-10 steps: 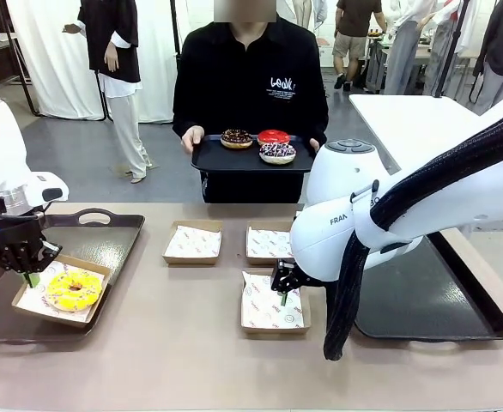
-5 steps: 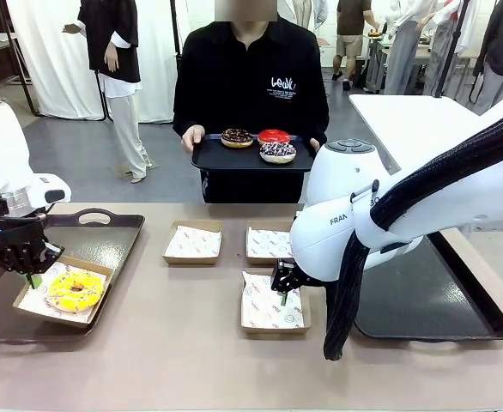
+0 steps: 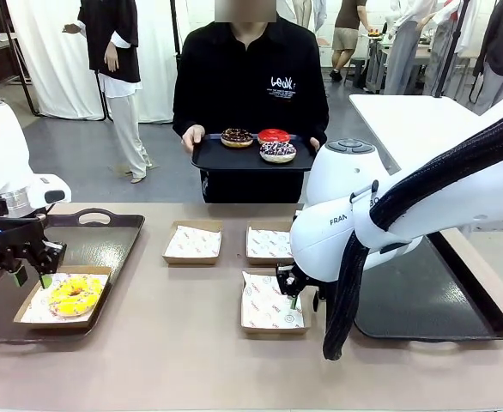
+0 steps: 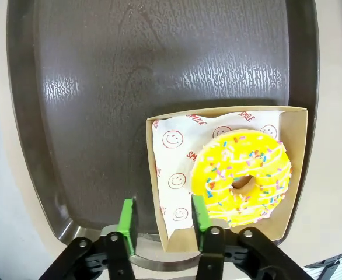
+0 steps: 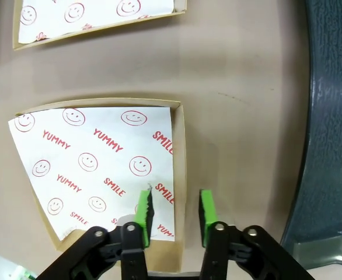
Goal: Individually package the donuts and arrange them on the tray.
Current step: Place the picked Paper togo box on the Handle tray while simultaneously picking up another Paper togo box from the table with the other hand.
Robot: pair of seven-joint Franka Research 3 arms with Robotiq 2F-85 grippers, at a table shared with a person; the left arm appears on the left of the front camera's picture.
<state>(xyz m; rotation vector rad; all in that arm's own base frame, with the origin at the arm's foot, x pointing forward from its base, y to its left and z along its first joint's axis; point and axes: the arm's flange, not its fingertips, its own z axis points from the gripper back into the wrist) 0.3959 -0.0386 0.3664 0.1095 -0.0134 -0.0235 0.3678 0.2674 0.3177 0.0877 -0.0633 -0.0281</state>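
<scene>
Three donuts (image 3: 274, 136) wait on the person's tray (image 3: 209, 160), far across from left claw (image 3: 30, 279) and right claw (image 3: 296, 301); the right arm (image 3: 423, 189), marked "FRAN", looks nearer. Left wrist: the claw stands parted astride a box (image 4: 297, 166) wall, yellow donut (image 4: 241, 181) just ahead, boxed on the left tray (image 4: 130, 76). Right wrist: jaws parted astride the wall of an empty box (image 5: 180, 149); its paper (image 5: 95, 157) reads "YUMMY", "SMILE".
</scene>
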